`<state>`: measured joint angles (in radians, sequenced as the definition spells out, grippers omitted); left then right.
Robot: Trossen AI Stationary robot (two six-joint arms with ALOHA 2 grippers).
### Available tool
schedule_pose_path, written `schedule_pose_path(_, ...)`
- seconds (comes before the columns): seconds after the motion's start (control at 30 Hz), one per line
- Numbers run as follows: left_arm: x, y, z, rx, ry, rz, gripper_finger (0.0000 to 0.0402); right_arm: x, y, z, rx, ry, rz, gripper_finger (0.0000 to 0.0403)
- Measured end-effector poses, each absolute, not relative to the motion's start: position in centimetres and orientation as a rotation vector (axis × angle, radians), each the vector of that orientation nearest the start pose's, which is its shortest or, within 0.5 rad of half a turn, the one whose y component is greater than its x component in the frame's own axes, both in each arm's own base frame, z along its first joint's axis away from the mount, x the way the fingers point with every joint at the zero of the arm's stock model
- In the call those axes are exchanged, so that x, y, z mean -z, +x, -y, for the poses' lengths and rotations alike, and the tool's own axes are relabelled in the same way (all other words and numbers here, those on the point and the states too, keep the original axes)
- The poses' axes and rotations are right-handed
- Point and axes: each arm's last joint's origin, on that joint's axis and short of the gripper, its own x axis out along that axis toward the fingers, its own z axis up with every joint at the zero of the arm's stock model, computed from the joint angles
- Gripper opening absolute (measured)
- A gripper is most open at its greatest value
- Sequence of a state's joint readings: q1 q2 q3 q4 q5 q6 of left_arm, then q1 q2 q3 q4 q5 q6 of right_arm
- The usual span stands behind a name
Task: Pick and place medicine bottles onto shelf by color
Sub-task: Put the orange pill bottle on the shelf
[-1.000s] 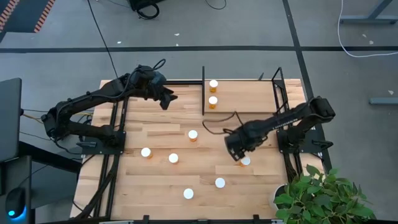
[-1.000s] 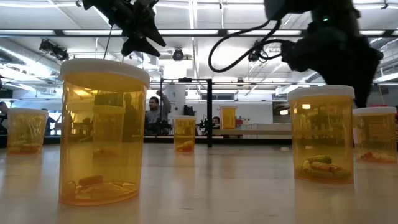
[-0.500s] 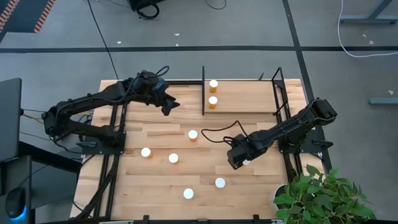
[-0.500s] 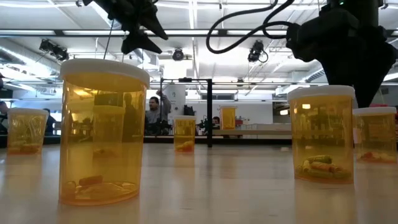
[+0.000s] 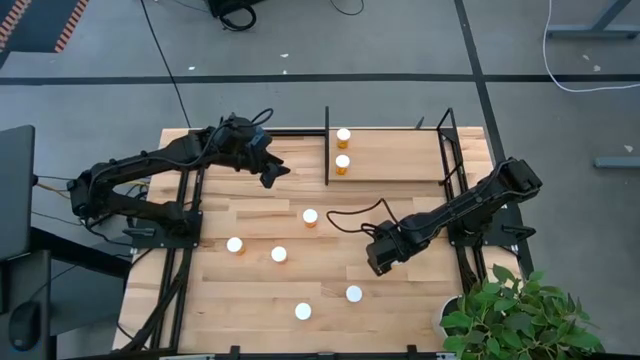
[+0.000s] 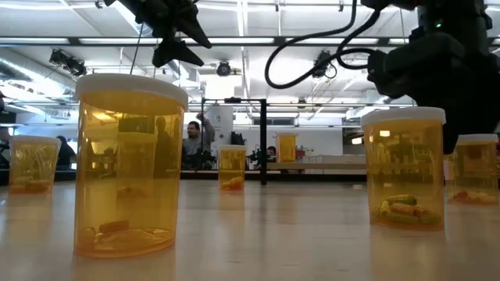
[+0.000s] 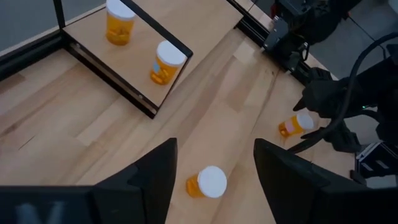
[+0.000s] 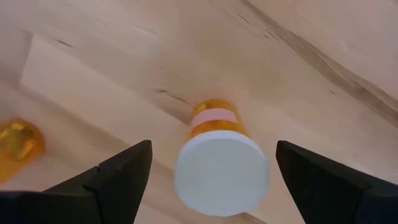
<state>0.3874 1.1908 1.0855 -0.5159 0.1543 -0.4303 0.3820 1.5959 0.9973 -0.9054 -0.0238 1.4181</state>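
Two medicine bottles (image 5: 343, 135) (image 5: 342, 162), orange with white caps, stand on the shelf (image 5: 400, 155), a pale panel framed by black bars at the table's far side. More bottles stand on the tabletop (image 5: 310, 217) (image 5: 234, 245) (image 5: 279, 254). My right gripper (image 5: 385, 258) points down, open, over one upright bottle (image 8: 221, 155). Its fingers stand either side of the white cap without touching it. My left gripper (image 5: 270, 170) hangs open and empty above the table, left of the shelf.
Two further bottles (image 5: 303, 311) (image 5: 353, 294) stand near the table's near edge. A potted plant (image 5: 515, 315) sits at the near right corner. The shelf's black upright bars (image 5: 327, 145) rise beside the two shelved bottles. People show in the room beyond the table (image 6: 191, 140).
My right gripper has gone toward the near edge and down, and now covers in the high view the bottle that showed just in front of it. My left gripper has swung a little toward the near edge. No bottle has moved.
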Motion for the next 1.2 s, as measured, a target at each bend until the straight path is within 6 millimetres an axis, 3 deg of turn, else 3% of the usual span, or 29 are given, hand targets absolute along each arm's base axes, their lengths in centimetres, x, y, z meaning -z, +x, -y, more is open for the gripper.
schedule_pose_path(0.33, -32.6, 23.3, -9.0, -0.354, -0.585, -0.545, 0.0217, -18.2, 24.9, -10.2, 0.733, 0.877, -1.423, 0.0338)
schedule_pose_path(0.97, -32.6, 23.3, -9.0, -0.354, -0.584, -0.545, 0.0208, -18.2, 24.9, -10.2, 0.707, 0.889, -1.457, 0.0230)
schedule_pose_path(1.2, -32.6, 23.3, -9.0, -0.354, -0.583, -0.545, 0.0204, -19.0, 25.9, -8.9, 0.643, 0.901, -1.465, 0.0229)
